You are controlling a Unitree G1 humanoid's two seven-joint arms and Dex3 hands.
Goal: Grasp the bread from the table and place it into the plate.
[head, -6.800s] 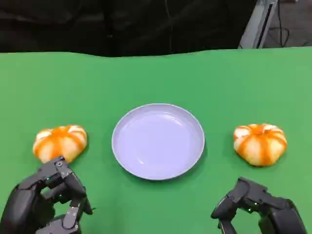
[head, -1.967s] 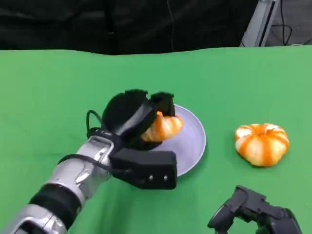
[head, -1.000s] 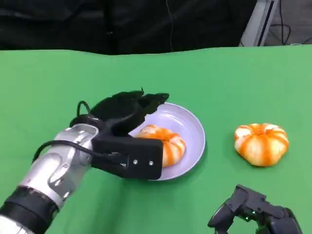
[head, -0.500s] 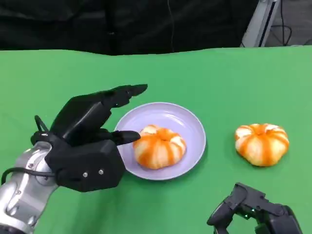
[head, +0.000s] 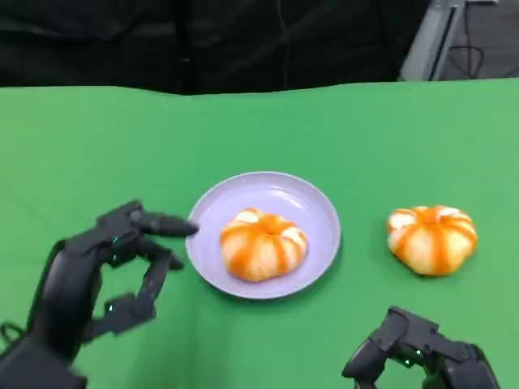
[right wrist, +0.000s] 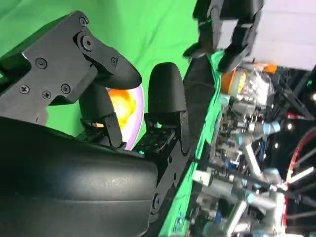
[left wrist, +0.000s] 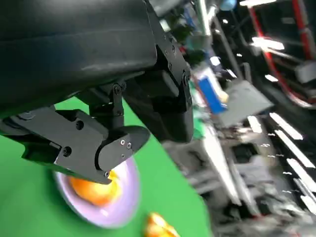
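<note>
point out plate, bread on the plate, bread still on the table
plate [head: 312, 207], head view, bare far-right inner surface.
bread on the plate [head: 263, 244], head view, top centre.
bread on the table [head: 431, 238], head view, top centre.

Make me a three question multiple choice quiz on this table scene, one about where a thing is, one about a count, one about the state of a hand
1. Where is the bread nearest the left hand?
A. in the plate
B. on the green cloth left of the plate
C. held in a hand

2. How many breads are in the head view?
A. one
B. two
C. three

3. What is the left hand doing?
A. gripping a bread
B. pressing on the plate's rim
C. holding nothing, fingers apart

Answers:
1 A, it sits inside the lilac rim.
2 B, one is in the plate and a second bread lies on the table to the plate's right.
3 C, it hangs left of the plate with nothing between its spread fingers.
</note>
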